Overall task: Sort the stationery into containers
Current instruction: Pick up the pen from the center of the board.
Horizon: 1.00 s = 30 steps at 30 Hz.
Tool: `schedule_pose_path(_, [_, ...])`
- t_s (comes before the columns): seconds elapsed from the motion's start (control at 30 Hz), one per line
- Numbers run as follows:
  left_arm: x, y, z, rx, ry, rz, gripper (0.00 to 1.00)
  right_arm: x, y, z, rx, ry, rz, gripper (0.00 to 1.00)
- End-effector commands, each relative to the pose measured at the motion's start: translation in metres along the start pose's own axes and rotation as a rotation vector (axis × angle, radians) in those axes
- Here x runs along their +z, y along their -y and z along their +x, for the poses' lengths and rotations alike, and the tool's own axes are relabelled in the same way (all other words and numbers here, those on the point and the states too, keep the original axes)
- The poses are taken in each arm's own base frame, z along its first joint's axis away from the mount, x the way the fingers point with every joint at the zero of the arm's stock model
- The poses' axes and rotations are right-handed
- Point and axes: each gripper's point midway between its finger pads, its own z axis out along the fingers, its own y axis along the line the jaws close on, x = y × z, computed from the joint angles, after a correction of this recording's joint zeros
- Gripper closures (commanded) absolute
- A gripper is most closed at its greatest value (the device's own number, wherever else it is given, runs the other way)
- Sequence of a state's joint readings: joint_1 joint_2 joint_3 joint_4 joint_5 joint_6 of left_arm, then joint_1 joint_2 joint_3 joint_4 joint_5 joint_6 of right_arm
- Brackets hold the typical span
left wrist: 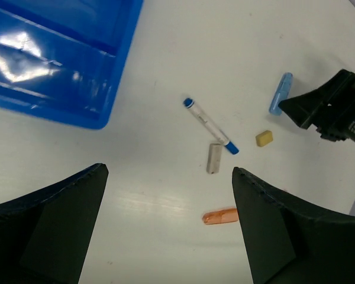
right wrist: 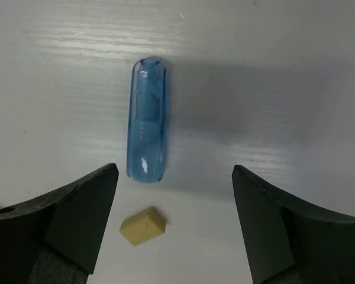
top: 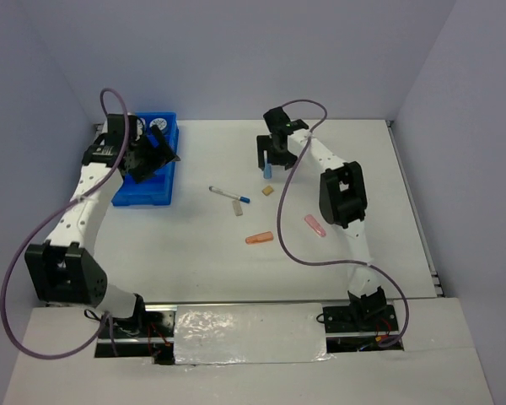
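The light-blue stick (right wrist: pixel 147 121) is laid at 12 o'clock from a beige eraser (right wrist: pixel 142 225), untouched between the right gripper's (right wrist: pixel 173 177) open jaws. The left gripper (left wrist: pixel 168 171) is spread wide, empty, by the blue tray (left wrist: pixel 59 35).

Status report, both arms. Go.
Left gripper open, empty, near blue tray. Right gripper open, hovering by light-blue stick, nothing held. Beige eraser lies close beside stick.

Left tool (top: pixel 163 152) over blue tray (top: pixel 150 197), far left. Right tool (top: pixel 270 159) above light-blue stick (top: pixel 267 172). Pen (top: pixel 228 195), beige eraser (top: pixel 267 191), grey eraser (top: pixel 237 207), orange stick (top: pixel 259 238), pink stick (top: pixel 314 225) loose mid-worktop (top: pixel 194 270).
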<state>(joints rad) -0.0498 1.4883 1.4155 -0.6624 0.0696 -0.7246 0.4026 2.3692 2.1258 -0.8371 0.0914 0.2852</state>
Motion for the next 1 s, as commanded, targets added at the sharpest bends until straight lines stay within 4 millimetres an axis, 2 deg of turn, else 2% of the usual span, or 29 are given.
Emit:
schedule_pose_path(0.0, [-0.039,-0.018,0.005,0.052,0.053,-0.041,0.01,0.008,0.005,-0.012,-0.024,0.010,0.014,0.15])
schedule_pose_path(0.13, [-0.044,-0.033,0.022,0.120,-0.026,-0.086,0.01,0.023,0.008,-0.002,-0.024,-0.027,0.032,0.22])
schedule_pose_path(0.23, [-0.046,-0.043,0.029,0.153,-0.042,-0.112,0.01,0.033,0.002,0.008,-0.058,-0.036,0.047,0.26])
schedule_pose_path(0.33, [-0.043,-0.054,0.035,0.172,-0.047,-0.146,0.01,0.039,-0.005,0.014,-0.104,-0.047,0.087,0.37])
schedule_pose_path(0.37, [-0.043,-0.055,0.037,0.179,-0.056,-0.143,0.01,0.039,-0.008,0.017,-0.112,-0.053,0.089,0.44])
schedule_pose_path(0.43, [-0.040,-0.057,0.040,0.196,-0.080,-0.147,0.01,0.041,-0.010,0.023,-0.117,-0.066,0.086,0.49])
schedule_pose_path(0.47, [-0.040,-0.054,0.040,0.205,-0.087,-0.133,0.01,0.045,-0.011,0.031,-0.115,-0.081,0.081,0.54])
schedule_pose_path(0.53, [-0.038,-0.050,0.038,0.215,-0.095,-0.120,0.01,0.039,-0.012,0.029,-0.110,-0.064,0.072,0.56])
schedule_pose_path(0.63, [-0.042,-0.032,0.029,0.234,-0.079,-0.047,0.01,0.035,-0.013,0.029,-0.113,-0.058,0.052,0.61])
schedule_pose_path(0.67, [-0.041,-0.025,0.026,0.240,-0.070,-0.016,0.01,0.032,-0.015,0.028,-0.101,-0.060,0.035,0.66])
schedule_pose_path(0.7, [-0.043,-0.013,0.029,0.243,-0.087,0.048,0.01,0.021,-0.017,0.022,-0.085,-0.048,0.011,0.68])
schedule_pose_path(0.73, [-0.044,-0.006,0.029,0.247,-0.089,0.089,0.01,0.019,-0.021,0.025,-0.067,-0.052,-0.030,0.69])
schedule_pose_path(0.77, [-0.043,0.007,0.024,0.256,-0.064,0.155,0.01,0.012,-0.025,0.022,-0.057,-0.031,-0.061,0.69])
schedule_pose_path(0.8, [-0.047,0.018,0.024,0.261,-0.053,0.216,0.01,-0.015,-0.032,0.005,-0.045,0.036,-0.104,0.70])
schedule_pose_path(0.83, [-0.048,0.031,0.033,0.262,-0.087,0.311,0.01,-0.019,-0.036,0.006,-0.027,0.058,-0.133,0.71])
schedule_pose_path(0.87, [-0.051,0.048,0.026,0.271,-0.048,0.391,0.01,-0.050,-0.038,-0.011,-0.012,0.131,-0.158,0.71])
schedule_pose_path(0.93, [-0.058,0.065,0.031,0.243,-0.073,0.498,0.01,-0.073,-0.046,-0.013,0.020,0.159,-0.223,0.72])
schedule_pose_path(0.97, [-0.061,0.078,0.024,0.252,-0.045,0.560,0.01,-0.086,-0.050,-0.014,0.027,0.175,-0.250,0.72])
